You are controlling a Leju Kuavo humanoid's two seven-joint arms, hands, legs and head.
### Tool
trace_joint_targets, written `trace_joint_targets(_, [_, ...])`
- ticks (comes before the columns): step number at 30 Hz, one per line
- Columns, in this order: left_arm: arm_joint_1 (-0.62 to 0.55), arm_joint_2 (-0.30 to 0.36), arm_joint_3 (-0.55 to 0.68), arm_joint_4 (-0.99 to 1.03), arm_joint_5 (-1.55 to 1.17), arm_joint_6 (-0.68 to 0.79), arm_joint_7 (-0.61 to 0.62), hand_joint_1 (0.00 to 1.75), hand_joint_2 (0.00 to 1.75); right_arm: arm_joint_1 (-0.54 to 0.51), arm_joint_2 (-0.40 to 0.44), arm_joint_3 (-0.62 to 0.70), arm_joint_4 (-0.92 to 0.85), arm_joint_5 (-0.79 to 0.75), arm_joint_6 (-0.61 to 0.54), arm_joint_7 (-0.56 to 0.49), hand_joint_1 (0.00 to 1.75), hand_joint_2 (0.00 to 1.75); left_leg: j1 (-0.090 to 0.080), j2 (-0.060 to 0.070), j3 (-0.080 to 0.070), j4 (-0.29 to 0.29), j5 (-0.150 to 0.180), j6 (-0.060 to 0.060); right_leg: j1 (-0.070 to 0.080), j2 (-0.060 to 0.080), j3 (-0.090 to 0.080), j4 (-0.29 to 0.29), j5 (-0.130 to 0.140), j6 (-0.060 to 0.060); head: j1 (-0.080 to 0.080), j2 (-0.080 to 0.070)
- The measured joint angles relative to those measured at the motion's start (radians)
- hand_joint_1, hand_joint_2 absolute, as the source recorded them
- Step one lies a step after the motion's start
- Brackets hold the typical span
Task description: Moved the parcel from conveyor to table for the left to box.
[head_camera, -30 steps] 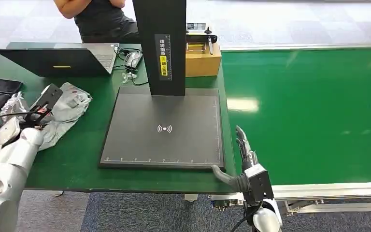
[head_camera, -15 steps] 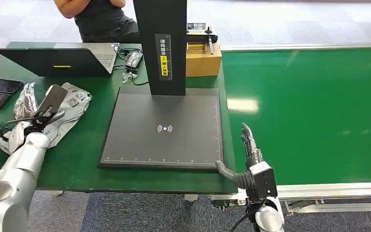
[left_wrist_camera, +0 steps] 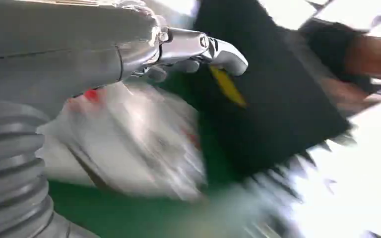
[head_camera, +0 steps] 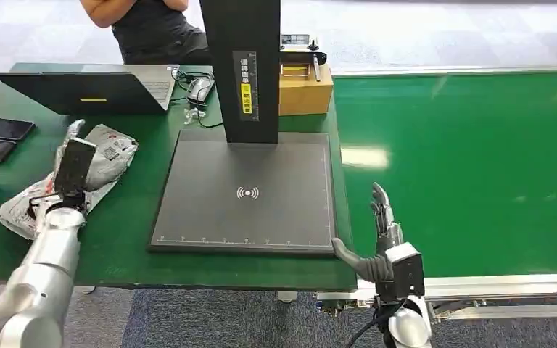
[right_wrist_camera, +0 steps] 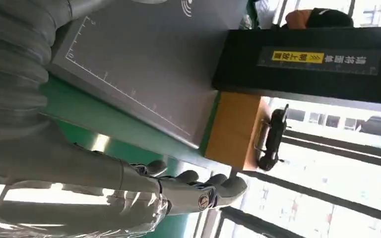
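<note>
The soft, crinkly, light-looking parcel [head_camera: 87, 170] at the counter's [head_camera: 127, 239] nine o'clock suits a bunched-edge pinch; left robot hand [head_camera: 69, 170] over it, grip unclear, right robot hand [head_camera: 381, 232] open, empty.

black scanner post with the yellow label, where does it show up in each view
Head view: black scanner post stands upright at top centre, at the back of the grey scan pad.
Left wrist view: too blurred to tell.
Right wrist view: the post lies sideways across the upper right.
Shared landmark: the cardboard box beside it.
</note>
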Motion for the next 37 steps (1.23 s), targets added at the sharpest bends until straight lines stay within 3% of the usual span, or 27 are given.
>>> trace_joint_targets(2, [0.081,-0.06,-0.01,-0.103,0.189,-0.166,-0.075,0.0,1.75,-0.005,0.0,-0.008,-0.006,-0.008,0.016,-0.003,0.0,1.75,-0.001,0.001,0.0,0.0,-0.001,0.001,-0.001,0.001,0.0,0.0,0.0,0.0,0.0,0.0])
trace_joint_targets(6, [0.25,-0.15,-0.078,-0.341,0.479,-0.388,-0.089,0.0,1.75,-0.024,0.0,-0.018,-0.015,-0.017,0.056,-0.006,0.0,1.75,-0.001,0.004,0.0,0.0,-0.003,0.003,-0.002,0.004,-0.001,-0.001,0.0,0.001,0.0,0.0])
trace_joint_targets(16, [0.502,-0.253,-0.246,-0.686,0.668,-0.519,-0.062,0.0,1.75,-0.058,0.005,-0.014,-0.006,-0.013,0.091,0.009,0.0,1.75,-0.001,0.001,0.0,0.0,-0.003,0.003,-0.001,0.001,0.0,-0.001,-0.001,0.002,0.0,0.0])
trace_joint_targets(25, [0.576,-0.276,-0.323,-0.757,0.663,-0.536,-0.018,0.0,1.75,-0.052,0.006,-0.008,0.009,0.009,0.111,0.016,0.0,1.75,-0.001,0.001,0.0,0.0,-0.003,0.003,-0.001,0.001,0.0,-0.001,-0.001,0.002,0.0,0.0])
trace_joint_targets(37, [0.59,-0.278,-0.351,-0.757,0.629,-0.507,0.001,0.0,1.75,-0.024,0.011,-0.01,-0.003,-0.011,0.118,0.007,0.0,1.75,-0.001,0.001,0.0,0.0,-0.003,0.003,-0.001,0.001,0.0,-0.001,-0.001,0.002,0.0,0.0])
